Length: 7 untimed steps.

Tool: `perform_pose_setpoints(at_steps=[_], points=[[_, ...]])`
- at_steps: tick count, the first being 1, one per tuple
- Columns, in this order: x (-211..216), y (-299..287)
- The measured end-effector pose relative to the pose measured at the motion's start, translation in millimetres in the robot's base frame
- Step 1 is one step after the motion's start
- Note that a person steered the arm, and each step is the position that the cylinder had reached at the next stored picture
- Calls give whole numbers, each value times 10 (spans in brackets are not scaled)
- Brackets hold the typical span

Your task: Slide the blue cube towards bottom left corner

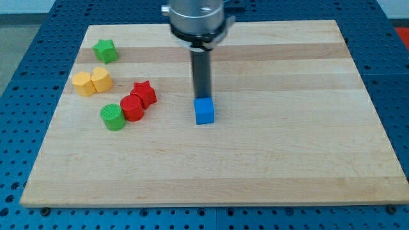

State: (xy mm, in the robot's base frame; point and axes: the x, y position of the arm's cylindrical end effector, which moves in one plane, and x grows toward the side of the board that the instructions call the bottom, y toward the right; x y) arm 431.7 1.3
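The blue cube (204, 110) sits near the middle of the wooden board (268, 160). My tip (202, 96) is at the cube's top edge in the view, touching or almost touching its far side. The rod rises from there to the arm's grey head at the view's top. The board's bottom left corner (29, 199) is far from the cube, down and to the view's left.
To the view's left of the cube stand a red star (144, 93), a red cylinder (132, 107), a green cylinder (113, 117), a yellow block (101, 79), an orange block (82, 84) and a green star (105, 50). A blue pegboard surrounds the board.
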Motion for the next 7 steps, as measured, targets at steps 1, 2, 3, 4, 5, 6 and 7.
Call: perform_pose_setpoints(at_steps=[1, 2, 3, 4, 5, 6, 7], points=[[116, 252], [236, 72], [200, -434], [287, -785], [551, -946], [816, -952], [1049, -1080]])
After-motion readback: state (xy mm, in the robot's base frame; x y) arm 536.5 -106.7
